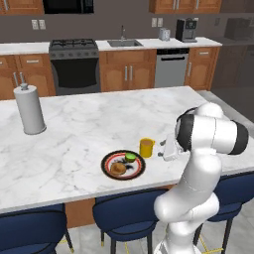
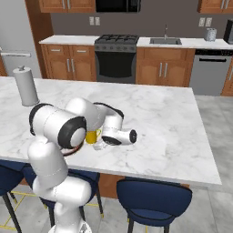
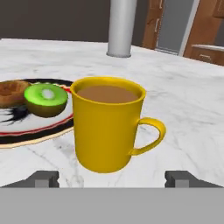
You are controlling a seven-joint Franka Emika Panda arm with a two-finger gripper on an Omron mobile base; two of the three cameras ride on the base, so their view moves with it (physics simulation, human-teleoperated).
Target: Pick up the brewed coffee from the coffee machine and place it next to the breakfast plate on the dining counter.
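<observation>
Stretching across the room, the dining counter (image 1: 74, 134) carries a grey paper towel roll (image 1: 30, 109) toward its far left edge. Near its front edge sits the breakfast plate (image 1: 110, 171), holding a brown bun (image 1: 118, 168) and a kiwi half (image 3: 46, 100). Just beside the plate's right rim stands the yellow coffee mug (image 1: 146, 147), upright and full. The gripper (image 3: 113, 178) hangs close beside the mug, jaws spread wide, holding nothing.

We are seeing dining counter (image 1: 74, 129) carrying breakfast plate (image 1: 123, 165), brewed coffee (image 1: 146, 147) standing just beside plate, grey cylinder (image 1: 30, 109) standing well apart.
</observation>
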